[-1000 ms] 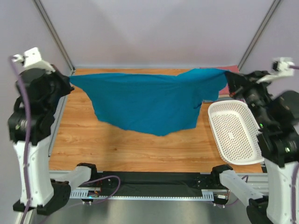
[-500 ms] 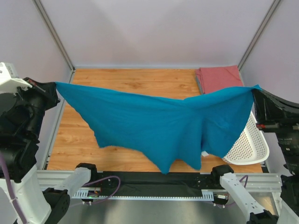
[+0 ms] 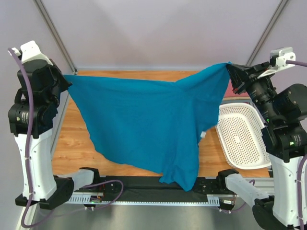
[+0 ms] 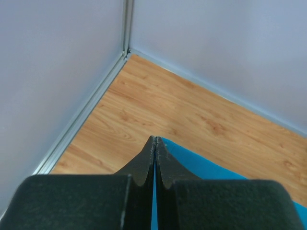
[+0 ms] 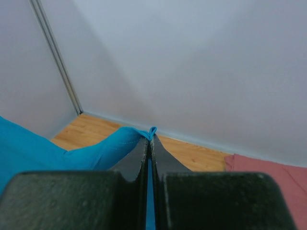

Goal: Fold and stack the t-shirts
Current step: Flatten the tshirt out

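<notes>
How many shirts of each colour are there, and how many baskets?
teal-blue t-shirt: 1
salmon-red t-shirt: 1
white basket: 1
total: 3

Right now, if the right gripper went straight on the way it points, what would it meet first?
The right gripper pinches the teal t-shirt; past that cloth, probably the back wall, though depth is unclear.
</notes>
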{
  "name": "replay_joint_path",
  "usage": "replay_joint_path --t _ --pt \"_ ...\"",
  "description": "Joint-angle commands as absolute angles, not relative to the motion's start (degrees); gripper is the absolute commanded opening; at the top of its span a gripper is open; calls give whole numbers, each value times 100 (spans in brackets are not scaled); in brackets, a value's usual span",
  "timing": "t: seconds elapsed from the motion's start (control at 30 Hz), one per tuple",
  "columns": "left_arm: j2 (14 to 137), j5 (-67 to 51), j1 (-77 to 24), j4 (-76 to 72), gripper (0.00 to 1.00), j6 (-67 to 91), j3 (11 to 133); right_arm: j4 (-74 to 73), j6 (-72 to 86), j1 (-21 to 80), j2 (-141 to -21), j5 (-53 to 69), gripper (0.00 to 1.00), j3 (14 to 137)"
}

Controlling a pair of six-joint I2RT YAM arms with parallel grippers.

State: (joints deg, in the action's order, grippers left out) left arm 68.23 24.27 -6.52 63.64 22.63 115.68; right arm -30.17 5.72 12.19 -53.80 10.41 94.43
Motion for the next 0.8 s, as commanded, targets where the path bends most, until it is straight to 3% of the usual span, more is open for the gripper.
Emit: replay_joint_path --t 0.0,0.43,0.63,0.77 --pt "6207 2804 -659 6030 0 2311 11865 -2470 422 1187 -5001 1335 0 9580" --pt "4492 2048 -659 6460 0 3129 11628 -3066 932 1195 -2936 2100 0 9474" --pt "4631 1898 -659 6592 0 3033 11681 -3436 651 1187 -3102 1987 0 9765" --pt "5122 2301 -659 5831 0 2681 11391 -3191 28 1195 -3769 1750 0 9721"
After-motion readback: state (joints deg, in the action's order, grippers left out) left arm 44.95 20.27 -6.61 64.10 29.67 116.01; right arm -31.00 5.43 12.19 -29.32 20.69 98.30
